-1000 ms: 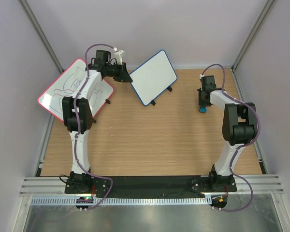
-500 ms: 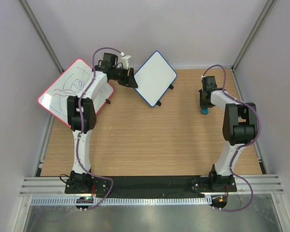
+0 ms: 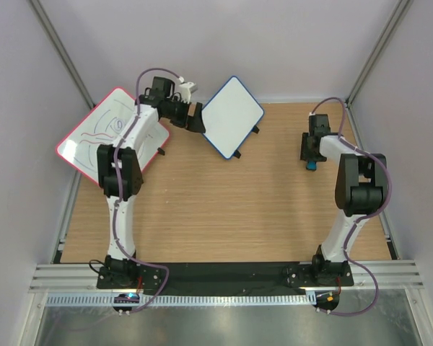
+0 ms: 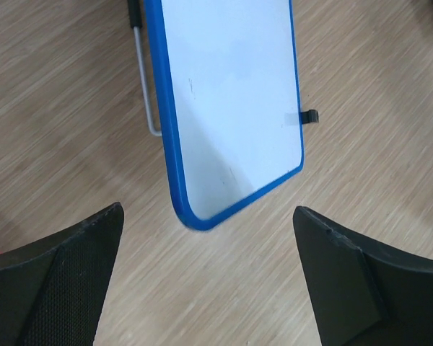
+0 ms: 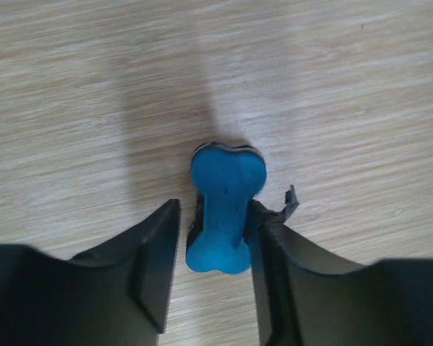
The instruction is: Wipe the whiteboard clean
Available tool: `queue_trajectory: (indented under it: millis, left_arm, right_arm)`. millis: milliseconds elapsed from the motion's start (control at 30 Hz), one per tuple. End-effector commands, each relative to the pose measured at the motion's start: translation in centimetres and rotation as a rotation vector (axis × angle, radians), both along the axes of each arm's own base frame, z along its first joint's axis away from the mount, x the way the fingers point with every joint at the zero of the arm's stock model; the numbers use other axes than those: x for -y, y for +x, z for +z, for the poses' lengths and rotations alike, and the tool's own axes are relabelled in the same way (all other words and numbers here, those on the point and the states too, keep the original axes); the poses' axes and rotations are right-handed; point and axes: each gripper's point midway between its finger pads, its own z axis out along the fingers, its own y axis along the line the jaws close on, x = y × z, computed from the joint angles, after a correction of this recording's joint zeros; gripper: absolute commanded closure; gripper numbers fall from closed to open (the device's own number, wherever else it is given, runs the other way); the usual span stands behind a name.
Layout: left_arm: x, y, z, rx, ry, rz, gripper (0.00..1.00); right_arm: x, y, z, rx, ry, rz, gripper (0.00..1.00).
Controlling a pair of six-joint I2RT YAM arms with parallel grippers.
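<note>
Whiteboard (image 3: 234, 112) stood propped on its small black feet at the far side of the table (image 3: 224, 209), a little left of centre, with its face tilted up and its corners turned toward the arms.

Left gripper (image 3: 195, 119) sat just beside the board's left corner, jaws spread wide and holding nothing. In the wrist view the rounded blue corner lay beyond the two fingers (image 4: 65, 281), not touching them. Judgement: this arm had just let go of the frame, though a propped board may slide or tip under wiping pressure.

Right gripper (image 5: 215, 216) was at the far right, well apart from the board. Its jaws were about half open and opening around a blue bone-shaped eraser (image 5: 227, 180). Whether the eraser cleared the table could not be told.

Only faint specks showed on the part of the board face in the left wrist view. Judgement: the eraser was being released.

Red-framed board (image 3: 86, 137), with scribbles, lay at the far left under the left arm.
</note>
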Motion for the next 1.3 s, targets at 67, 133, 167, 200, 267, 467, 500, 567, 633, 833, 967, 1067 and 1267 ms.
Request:
queue_trajectory:
  millis: [67,133,167,200,267,467,500,567,633,833,967,1067,1267]
  left_arm:
    - [-3.1,-2.8,7.6,0.122,0.123,0.031,0.0]
    - [-4.0,-4.9,6.8,0.076,0.171,0.009,0.0]
    - [-4.9,-6.9,7.0,0.053,0.216,-0.016,0.0]
    - [-5.4,-7.9,6.6,0.039,0.245,-0.035,0.0]
    - [-7.4,-10.3,4.5,-0.014,0.347,-0.048,0.0]
    - [-13.9,-17.0,-0.9,-0.082,0.627,0.031,0.0]
    - [-15.1,-17.7,-1.2,-0.073,0.678,0.045,0.0]
    - [-16.5,-20.4,-2.5,-0.092,0.725,0.051,0.0]
    - [-18.2,-21.8,-2.3,-0.067,0.787,0.083,0.0]
    - [-20.9,-25.8,-5.3,-0.066,0.833,0.158,0.0]
    - [-22.3,-26.6,-6.7,-0.006,0.857,0.27,0.0]
    - [-23.2,-26.4,-7.9,0.052,0.874,0.359,0.0]
    - [-23.5,-25.4,-7.5,0.151,0.815,0.508,0.0]
  right_arm:
    - [0.2,0.1,2.4,0.084,0.009,-0.028,0.36]
    - [0.6,-0.3,2.6,0.092,-0.008,-0.041,0.32]
    - [0.7,-0.3,2.9,0.104,-0.014,-0.046,0.29]
    - [0.8,-0.6,3.4,0.119,-0.017,-0.053,0.25]
    - [1.0,-0.8,4.3,0.146,-0.024,-0.064,0.17]
    - [0.9,-2.3,8.8,0.324,0.016,-0.135,0.04]
    - [1.0,-3.1,8.7,0.333,0.018,-0.146,0.02]
    - [1.1,-3.9,11.0,0.419,0.034,-0.178,0.01]
    - [1.0,-5.3,10.9,0.438,0.047,-0.192,0.01]
    - [1.4,-9.7,12.7,0.59,0.074,-0.263,0.01]
    - [1.6,-11.8,12.5,0.652,0.087,-0.297,0.01]
    - [1.6,-12.7,12.5,0.693,0.105,-0.319,0.01]
    - [1.8,-13.0,12.5,0.72,0.12,-0.347,0.01]
